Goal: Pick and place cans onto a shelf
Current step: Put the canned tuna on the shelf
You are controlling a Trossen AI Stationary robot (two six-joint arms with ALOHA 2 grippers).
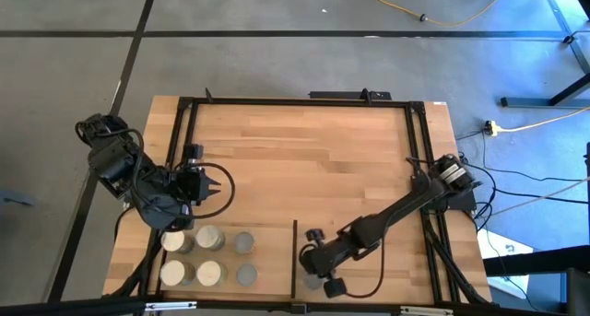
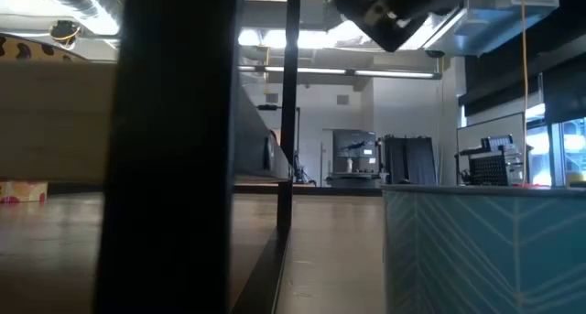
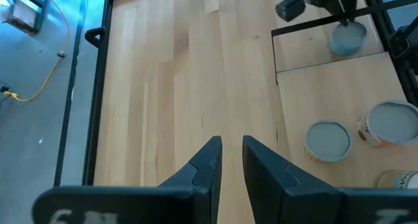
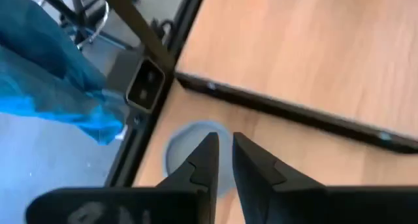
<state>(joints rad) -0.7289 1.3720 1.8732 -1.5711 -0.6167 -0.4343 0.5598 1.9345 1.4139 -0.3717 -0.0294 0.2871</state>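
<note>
Several cans (image 1: pixel 210 239) with grey or cream tops stand upright in two rows on the light-wood shelf (image 1: pixel 269 261), left of its black divider (image 1: pixel 295 251). One more can (image 1: pixel 313 281) (image 4: pixel 186 142), with a teal label (image 2: pixel 485 250), stands on the table just right of the divider. My right gripper (image 4: pixel 222 142) hangs above this can, clear of it, fingers a narrow gap apart and nothing between them. My left gripper (image 3: pixel 232 145) hovers over bare table beyond the shelf's cans, also with a narrow gap and nothing in it.
A black frame (image 1: pixel 184 132) runs around the wooden tabletop (image 1: pixel 313 150), whose middle and far part are bare wood. The right arm (image 1: pixel 396 215) slants across the table's right part. Cables lie on the floor (image 1: pixel 442 12) beyond the table.
</note>
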